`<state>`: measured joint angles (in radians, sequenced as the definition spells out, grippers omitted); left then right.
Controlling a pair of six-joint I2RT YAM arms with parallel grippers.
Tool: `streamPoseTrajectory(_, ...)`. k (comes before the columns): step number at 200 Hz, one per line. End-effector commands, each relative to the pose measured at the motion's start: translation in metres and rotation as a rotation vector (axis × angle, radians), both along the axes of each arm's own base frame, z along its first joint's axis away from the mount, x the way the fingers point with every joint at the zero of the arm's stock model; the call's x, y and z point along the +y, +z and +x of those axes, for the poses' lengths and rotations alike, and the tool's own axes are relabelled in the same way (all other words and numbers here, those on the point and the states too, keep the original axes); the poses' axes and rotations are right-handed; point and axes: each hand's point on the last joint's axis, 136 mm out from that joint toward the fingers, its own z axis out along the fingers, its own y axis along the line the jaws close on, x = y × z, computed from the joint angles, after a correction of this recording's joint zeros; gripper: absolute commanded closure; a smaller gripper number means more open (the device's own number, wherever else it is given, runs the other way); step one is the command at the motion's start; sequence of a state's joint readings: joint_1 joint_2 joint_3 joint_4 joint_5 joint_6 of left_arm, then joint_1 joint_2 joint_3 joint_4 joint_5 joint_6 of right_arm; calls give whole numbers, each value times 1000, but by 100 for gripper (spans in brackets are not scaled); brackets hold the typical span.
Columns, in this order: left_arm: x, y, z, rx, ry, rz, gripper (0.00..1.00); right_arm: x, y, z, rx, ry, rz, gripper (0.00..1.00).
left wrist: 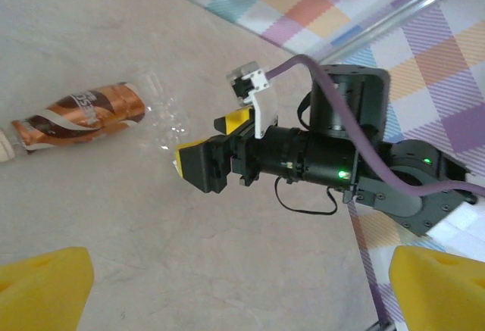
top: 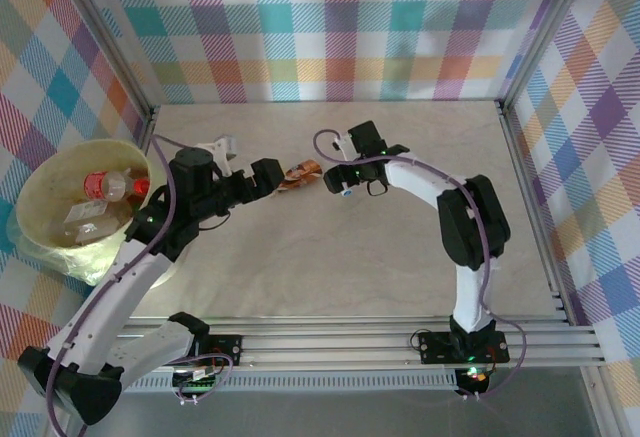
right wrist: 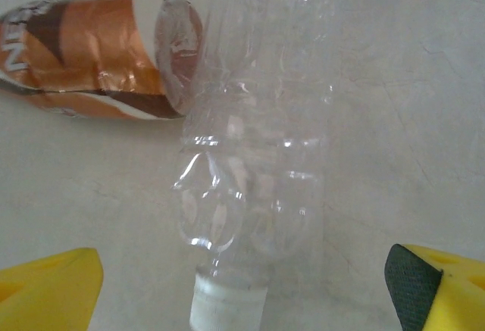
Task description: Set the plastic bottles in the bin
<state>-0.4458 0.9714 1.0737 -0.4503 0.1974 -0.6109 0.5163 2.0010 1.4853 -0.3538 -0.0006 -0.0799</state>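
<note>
Lying between the spread, released fingers (right wrist: 47, 291) of the right gripper (right wrist: 242, 289): a clear crushed bottle (right wrist: 254, 142).

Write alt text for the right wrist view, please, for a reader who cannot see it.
A clear crushed bottle lies on the pale table, white cap toward the camera, between the two yellow fingers, which stand wide apart. A brown-labelled bottle lies at the upper left, its end overlapped by the clear one.
</note>
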Motion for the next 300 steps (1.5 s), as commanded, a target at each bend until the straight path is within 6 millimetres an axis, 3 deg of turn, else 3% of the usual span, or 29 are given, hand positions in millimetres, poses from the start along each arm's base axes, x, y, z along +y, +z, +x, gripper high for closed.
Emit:
streamPoseTrajectory(1,13,-9,-3,20,73,22,0,5,-14,1,52,54,-44,4)
streamPoseTrajectory(40,23,-17,-3,51,131,36,0,12,-35,8,106,50,-51,8)
streamPoseTrajectory(70,28,-21,0,69,175,41,0,10,-48,15,130,-6,-65,24)
streamPoseTrajectory(129,19,-24,-2,77,115,54,0,2,-47,22,96,-101,-62,40)
streamPoseTrajectory(171,18,-23,-5,60,99,44,0,-7,-27,22,61,-177,-43,47)
streamPoseTrajectory(218,10,-30,2,80,84,26,0,-10,15,0,-20,-208,114,52)
streamPoseTrajectory(240,-2,-36,8,93,48,-8,0,-12,30,-17,-57,-204,198,53)
streamPoseTrajectory(279,-38,-39,19,130,-84,-103,0,3,62,-56,-60,-96,375,53)
streamPoseTrajectory(300,-52,-26,22,73,-135,-120,0,14,79,-78,-54,-26,455,53)
